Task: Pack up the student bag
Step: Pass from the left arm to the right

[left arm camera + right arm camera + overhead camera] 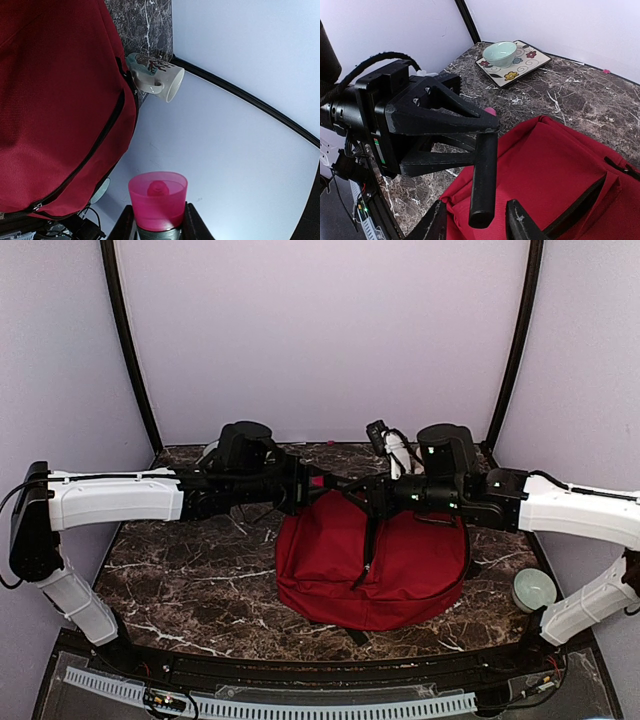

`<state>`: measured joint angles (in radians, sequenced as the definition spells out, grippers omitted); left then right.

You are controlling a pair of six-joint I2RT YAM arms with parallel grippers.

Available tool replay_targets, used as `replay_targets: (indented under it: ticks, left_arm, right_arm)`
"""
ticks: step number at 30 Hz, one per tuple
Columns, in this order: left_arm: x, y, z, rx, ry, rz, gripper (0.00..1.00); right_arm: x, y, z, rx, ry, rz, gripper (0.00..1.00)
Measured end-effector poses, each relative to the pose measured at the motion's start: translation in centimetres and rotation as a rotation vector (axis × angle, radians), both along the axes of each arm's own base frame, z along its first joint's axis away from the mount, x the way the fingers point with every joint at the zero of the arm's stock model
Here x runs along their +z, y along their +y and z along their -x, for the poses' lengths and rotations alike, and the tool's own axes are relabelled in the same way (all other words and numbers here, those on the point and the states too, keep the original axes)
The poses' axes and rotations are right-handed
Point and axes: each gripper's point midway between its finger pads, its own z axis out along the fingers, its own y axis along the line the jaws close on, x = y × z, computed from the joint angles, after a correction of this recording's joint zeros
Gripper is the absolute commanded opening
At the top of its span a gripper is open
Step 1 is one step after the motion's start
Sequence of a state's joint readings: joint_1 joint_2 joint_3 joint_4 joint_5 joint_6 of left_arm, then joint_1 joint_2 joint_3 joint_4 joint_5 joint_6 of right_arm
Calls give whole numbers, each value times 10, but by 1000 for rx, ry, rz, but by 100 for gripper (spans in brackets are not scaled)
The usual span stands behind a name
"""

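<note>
I'm working over a dark brown marble-patterned tabletop with white veins [200, 580], closed in by pale lilac walls [320, 330]. A cream ceramic mug with a teal and brown pattern [152, 76] stands near the table's right edge. Over by a corner, a pale mint-green ceramic bowl [500, 52] sits on a square white plate painted with red and yellow flowers [532, 57], close to a black upright corner post [467, 20]. A white slotted cable duct [280, 705] runs along the near edge.

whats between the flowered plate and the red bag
Only bare marble table lies between the flowered plate and the student bag. The right wrist view shows that stretch with nothing on it.
</note>
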<state>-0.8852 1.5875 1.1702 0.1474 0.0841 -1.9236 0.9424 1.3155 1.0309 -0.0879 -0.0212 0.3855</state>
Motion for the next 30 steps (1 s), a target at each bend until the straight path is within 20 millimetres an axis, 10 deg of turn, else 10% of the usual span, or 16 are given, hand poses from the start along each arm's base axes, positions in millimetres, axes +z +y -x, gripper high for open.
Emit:
replay_targets:
  ticks: [20, 30]
  left_arm:
    - [2, 0, -2, 10, -32, -17, 0]
    - [9, 3, -1, -3, -56, -89, 98]
  right_arm:
    - [4, 1, -10, -35, 27, -56, 0]
    - [9, 1, -10, -33, 18, -70, 0]
